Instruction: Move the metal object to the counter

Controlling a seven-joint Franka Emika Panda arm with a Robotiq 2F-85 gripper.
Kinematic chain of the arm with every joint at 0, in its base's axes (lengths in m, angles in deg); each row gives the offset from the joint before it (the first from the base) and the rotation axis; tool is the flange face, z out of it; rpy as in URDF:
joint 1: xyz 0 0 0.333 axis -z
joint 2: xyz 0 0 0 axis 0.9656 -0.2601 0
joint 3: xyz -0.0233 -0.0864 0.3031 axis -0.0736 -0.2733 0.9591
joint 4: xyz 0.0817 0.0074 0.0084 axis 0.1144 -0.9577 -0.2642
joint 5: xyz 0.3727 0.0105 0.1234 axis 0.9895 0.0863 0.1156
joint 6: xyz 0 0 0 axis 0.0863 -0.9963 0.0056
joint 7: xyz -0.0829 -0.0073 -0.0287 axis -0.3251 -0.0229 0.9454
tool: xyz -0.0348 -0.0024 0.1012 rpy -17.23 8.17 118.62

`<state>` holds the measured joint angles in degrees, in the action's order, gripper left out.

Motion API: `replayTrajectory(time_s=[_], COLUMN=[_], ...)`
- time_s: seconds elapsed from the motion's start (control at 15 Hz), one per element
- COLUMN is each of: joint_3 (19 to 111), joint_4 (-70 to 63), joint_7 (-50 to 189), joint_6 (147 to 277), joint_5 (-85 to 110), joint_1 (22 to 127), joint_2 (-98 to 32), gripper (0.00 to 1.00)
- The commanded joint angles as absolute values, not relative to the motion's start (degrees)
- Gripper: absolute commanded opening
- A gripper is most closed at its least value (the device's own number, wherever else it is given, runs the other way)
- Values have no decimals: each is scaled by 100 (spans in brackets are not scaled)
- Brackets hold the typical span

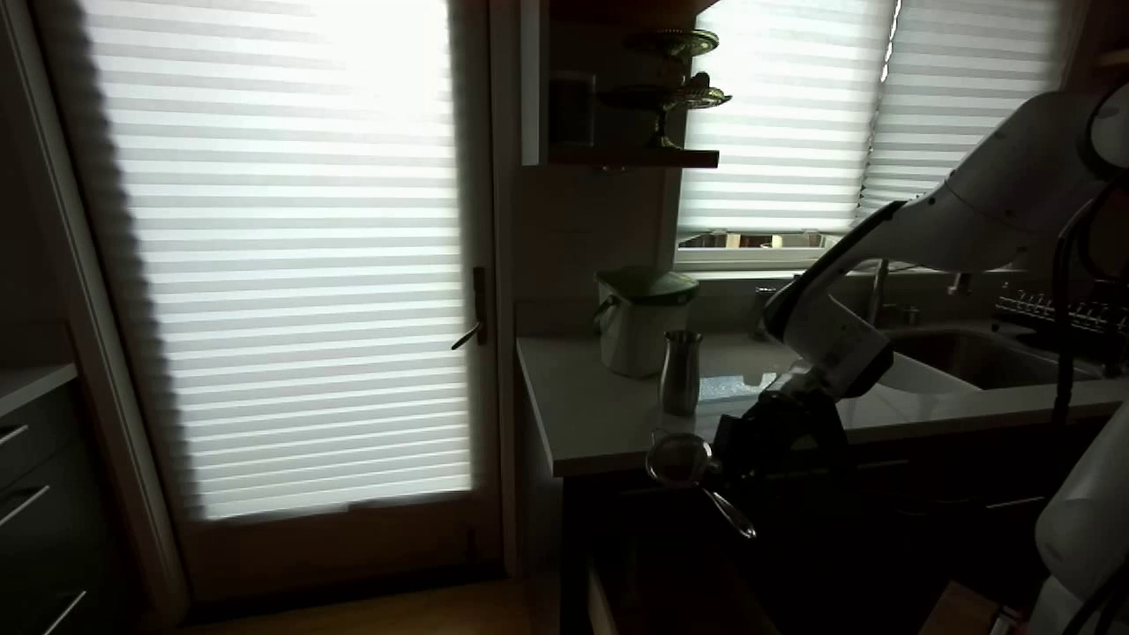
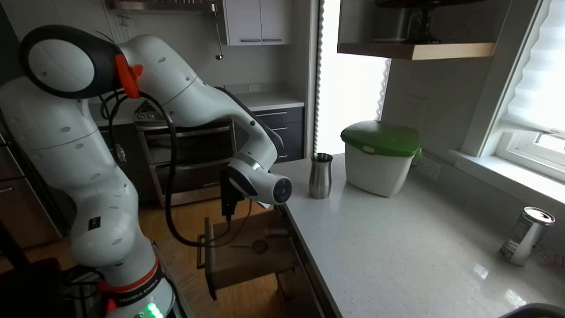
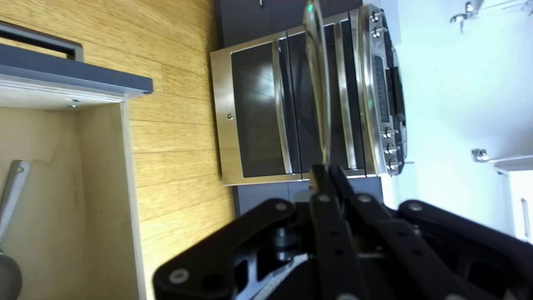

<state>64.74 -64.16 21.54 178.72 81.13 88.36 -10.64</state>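
My gripper [image 1: 720, 457] is shut on a shiny metal strainer [image 1: 677, 460] with a round head and a thin handle. In the exterior view the strainer hangs by the counter's front edge, apart from the worktop. In the wrist view a thin metal strip of the strainer [image 3: 318, 79] sticks out from the closed fingertips [image 3: 327, 170]. A dull-grey upright metal cylinder [image 1: 680, 375] stands on the pale counter [image 1: 582, 414], and also shows on the counter [image 2: 375, 238] as the cylinder [image 2: 320, 176]. My fingers and the strainer are hidden behind the wrist there.
An open wooden drawer [image 2: 234, 263] lies below the counter edge; the wrist view shows its side [image 3: 106, 200] and a grey utensil [image 3: 14, 196] inside. A white bin with a green lid [image 2: 380, 140] stands beside the cylinder. A tilted can [image 2: 525, 236] is farther along the counter.
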Motion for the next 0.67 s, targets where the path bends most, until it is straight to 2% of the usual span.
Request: replayTrajectory(time_s=[0.0, 0.27, 0.6], joint_3=[6243, 6377, 6644], joint_4=[-6243, -5900, -5495], joint_7=[2555, 2735, 2241], joint_6=[17632, 18021, 19433], joint_5=[8801, 10101, 11918], joint_1=[8650, 8428, 8072], joint_2=[-1017, -1190, -1461], gripper=[1, 1, 1])
